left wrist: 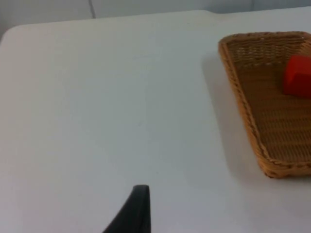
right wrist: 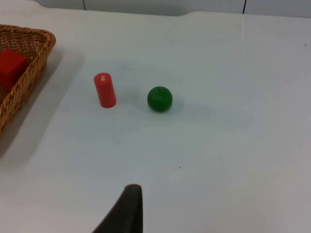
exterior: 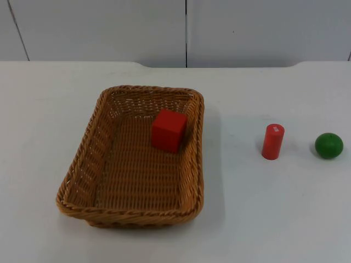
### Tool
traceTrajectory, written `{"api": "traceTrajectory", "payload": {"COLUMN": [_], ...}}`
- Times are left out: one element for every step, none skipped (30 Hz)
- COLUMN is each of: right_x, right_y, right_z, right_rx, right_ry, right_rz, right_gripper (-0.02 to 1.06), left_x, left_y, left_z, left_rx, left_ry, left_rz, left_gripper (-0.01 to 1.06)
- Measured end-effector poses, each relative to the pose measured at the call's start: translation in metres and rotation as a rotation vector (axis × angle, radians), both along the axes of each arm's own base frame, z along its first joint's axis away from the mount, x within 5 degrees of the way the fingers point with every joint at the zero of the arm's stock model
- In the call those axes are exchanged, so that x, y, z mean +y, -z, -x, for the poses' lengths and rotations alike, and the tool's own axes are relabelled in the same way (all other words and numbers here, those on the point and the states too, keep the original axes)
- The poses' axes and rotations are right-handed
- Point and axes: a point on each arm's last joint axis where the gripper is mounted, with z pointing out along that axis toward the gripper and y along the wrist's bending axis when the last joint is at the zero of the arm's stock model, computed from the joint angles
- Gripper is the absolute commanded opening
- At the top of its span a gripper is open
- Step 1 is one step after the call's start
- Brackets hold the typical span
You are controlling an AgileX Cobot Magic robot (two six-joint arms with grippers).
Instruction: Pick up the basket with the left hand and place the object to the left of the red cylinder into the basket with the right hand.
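A white table [exterior: 263, 219] runs back to a grey partition wall [exterior: 109, 27]. Whether the left gripper [left wrist: 131, 213] or the right gripper [right wrist: 124, 211] is apart or together cannot be told. The wicker basket [exterior: 82, 181] rests on the table, a red cube [exterior: 169, 130] inside. At the cube's three o'clock, outside the basket, stands the red cylinder [exterior: 272, 141], a green ball [exterior: 329, 146] just beyond.
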Motion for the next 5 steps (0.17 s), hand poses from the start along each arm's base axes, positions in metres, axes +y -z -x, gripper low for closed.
{"api": "traceTrajectory", "payload": {"right_x": [0.0000, 0.0000, 0.0000, 0.0000, 0.0000], "right_y": [0.0000, 0.0000, -0.0002, -0.0002, -0.0002], "right_z": [0.0000, 0.0000, -0.0001, -0.0001, -0.0001], "right_rx": [0.000, 0.000, -0.002, -0.002, -0.002], "right_ry": [0.000, 0.000, 0.000, 0.000, 0.000], "right_rz": [0.000, 0.000, 0.000, 0.000, 0.000], "right_gripper": [1.05, 1.05, 1.05, 1.05, 1.05], "left_x": [-0.0001, -0.0003, -0.0004, -0.0004, -0.0005], "left_y": [0.0000, 0.0000, 0.0000, 0.0000, 0.0000], "left_z": [0.0000, 0.0001, 0.0001, 0.0001, 0.0001], "left_rx": [0.000, 0.000, 0.000, 0.000, 0.000], "left_ry": [-0.026, -0.066, -0.086, -0.086, -0.109], "left_rz": [0.000, 0.000, 0.000, 0.000, 0.000], "left_gripper": [1.05, 1.05, 1.05, 1.05, 1.05]}}
